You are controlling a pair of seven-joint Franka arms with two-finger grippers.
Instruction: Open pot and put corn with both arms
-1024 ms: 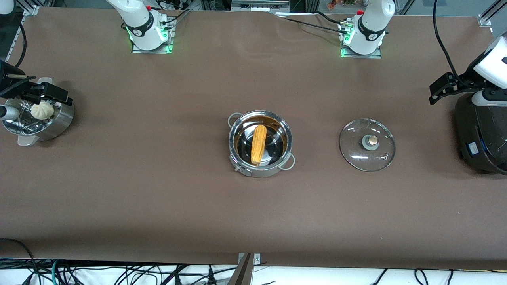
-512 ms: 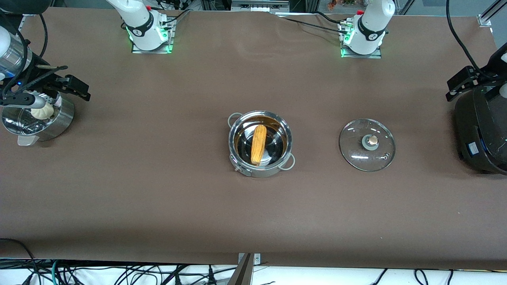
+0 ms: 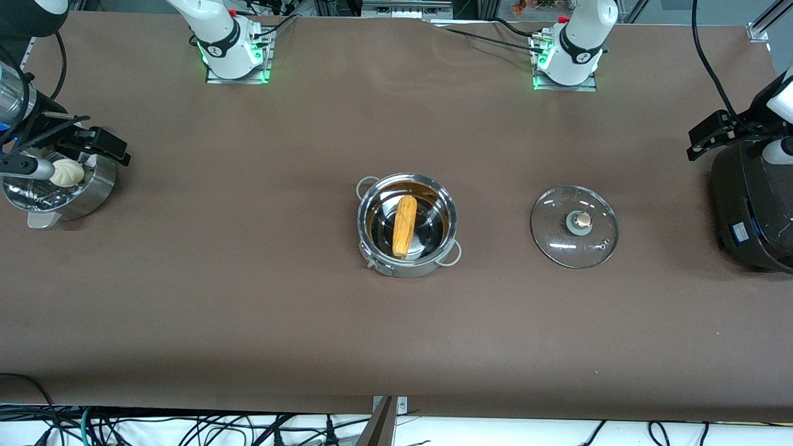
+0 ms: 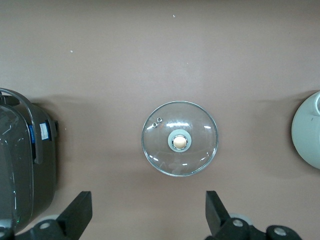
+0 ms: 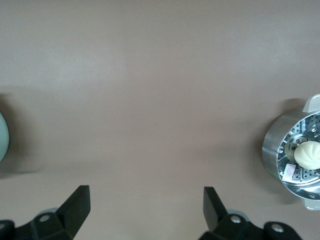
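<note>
The shiny steel pot (image 3: 378,248) stands uncovered mid-table, with the yellow-orange corn (image 3: 404,227) lying inside it. Its glass lid (image 3: 574,226) with the metallic knob lies flat on the table beside it, toward the left arm's end, and also shows in the left wrist view (image 4: 165,150). My left gripper (image 3: 703,137) is open and empty, high over the black cooker's edge; its own view shows the gripper (image 4: 148,212) wide apart. My right gripper (image 3: 102,145) is open and empty over the steamer basket's rim; its own view shows the gripper (image 5: 145,202) over bare table.
A big black cooker (image 3: 753,210) sits at the left arm's end of the table. A perforated steel steamer basket (image 3: 93,189) with a pale bun (image 3: 66,173) sits at the right arm's end, also in the right wrist view (image 5: 275,150). Brown table (image 3: 248,297) surrounds the pot.
Both grippers swung a little and drifted back near the table's ends, still open. The pot, corn and lid have not moved.
</note>
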